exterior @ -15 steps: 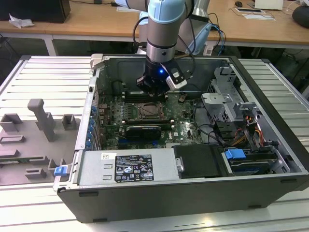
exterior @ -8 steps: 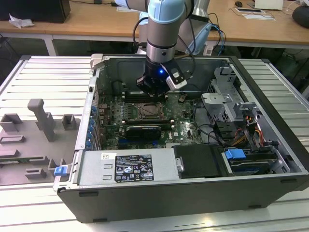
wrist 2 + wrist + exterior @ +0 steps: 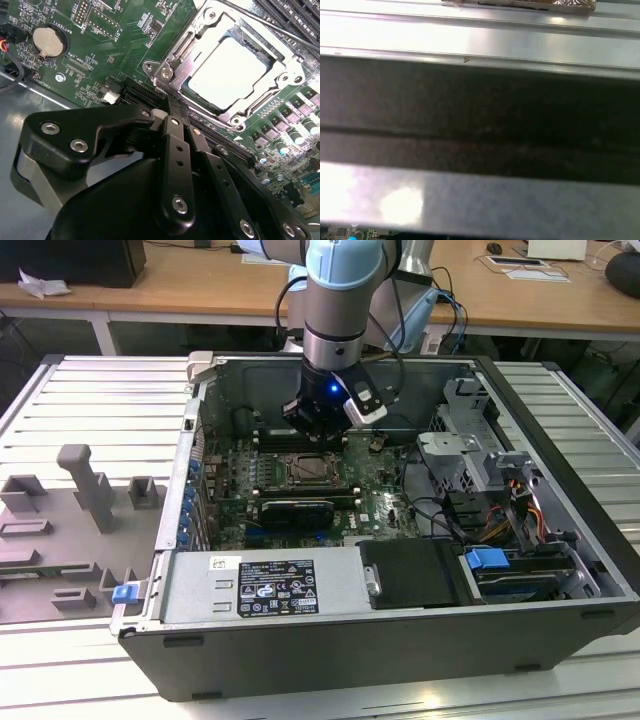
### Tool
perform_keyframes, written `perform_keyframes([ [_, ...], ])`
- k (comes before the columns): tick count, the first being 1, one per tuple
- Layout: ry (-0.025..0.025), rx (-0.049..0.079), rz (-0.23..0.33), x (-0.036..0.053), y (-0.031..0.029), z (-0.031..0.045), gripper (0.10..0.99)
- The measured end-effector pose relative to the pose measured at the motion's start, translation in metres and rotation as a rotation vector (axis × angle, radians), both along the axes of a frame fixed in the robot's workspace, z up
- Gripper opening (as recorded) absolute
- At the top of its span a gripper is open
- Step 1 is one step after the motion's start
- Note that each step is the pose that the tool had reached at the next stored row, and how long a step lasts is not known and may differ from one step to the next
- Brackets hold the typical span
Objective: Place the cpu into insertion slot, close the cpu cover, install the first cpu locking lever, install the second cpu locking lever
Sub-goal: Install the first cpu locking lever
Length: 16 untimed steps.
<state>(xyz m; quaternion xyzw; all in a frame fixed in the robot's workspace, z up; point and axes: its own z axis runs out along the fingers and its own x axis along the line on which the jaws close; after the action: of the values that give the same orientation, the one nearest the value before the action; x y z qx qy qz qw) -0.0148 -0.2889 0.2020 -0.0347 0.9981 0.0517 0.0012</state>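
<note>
The cpu [image 3: 231, 71] lies flat in its socket on the green motherboard, its pale metal top facing up. The cpu cover [image 3: 184, 46], a silver frame, lies down around it. A thin lever rod [image 3: 265, 21] runs along the socket's far side. In the second wrist view, my gripper [image 3: 170, 100] has its black fingers [image 3: 176, 145] pressed together with nothing between them, the tips just off a socket corner. In the exterior view the gripper [image 3: 318, 430] hangs inside the open computer case, just above the socket [image 3: 312, 472].
A coin battery [image 3: 47, 41] and memory slots [image 3: 295, 15] flank the socket. A long black card [image 3: 297, 512] lies in front of it, then the power supply [image 3: 260, 585]. A drive cage [image 3: 470, 455] with cables stands on the exterior view's right. Grey fixtures [image 3: 90, 490] stand outside the case.
</note>
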Motion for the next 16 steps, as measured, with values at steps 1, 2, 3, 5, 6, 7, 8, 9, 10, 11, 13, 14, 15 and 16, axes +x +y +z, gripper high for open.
perform_keyframes([
  [1, -0.0006, 0.002, 0.0, 0.0002, 0.0003, -0.0009, 0.102],
  [2, 0.0001, 0.0, 0.0, 0.0001, 0.0, -0.0006, 0.102],
  [3, 0.0002, 0.0, 0.0, 0.0, 0.0, -0.0006, 0.102],
  [5, 0.0002, 0.0, 0.0, 0.0, 0.0, -0.0006, 0.102],
  [6, 0.0002, 0.0, 0.0, 0.0001, 0.0, -0.0005, 0.102],
  [7, 0.0002, 0.0, 0.0, 0.0, 0.0, -0.0001, 0.102],
  [8, -0.0001, 0.0, 0.0, 0.0001, 0.0, 0.0014, 0.102],
  [9, 0.0001, 0.0, 0.0, 0.0001, 0.0, 0.0047, 0.102],
  [10, 0.0001, 0.0, 0.0, 0.0001, 0.0, 0.0084, 0.102],
  [11, 0.0001, 0.0, 0.0, 0.0001, 0.0, 0.0101, 0.102],
  [13, 0.0, 0.0, 0.0, 0.0001, 0.0, 0.0109, 0.102],
  [14, 0.0001, 0.0, 0.0, 0.0001, -0.0004, 0.0109, 0.102],
  [15, 0.0002, 0.0, 0.0, 0.0001, -0.0027, 0.011, 0.102],
  [16, 0.0002, 0.0, 0.0, 0.0, -0.004, 0.011, 0.102],
])
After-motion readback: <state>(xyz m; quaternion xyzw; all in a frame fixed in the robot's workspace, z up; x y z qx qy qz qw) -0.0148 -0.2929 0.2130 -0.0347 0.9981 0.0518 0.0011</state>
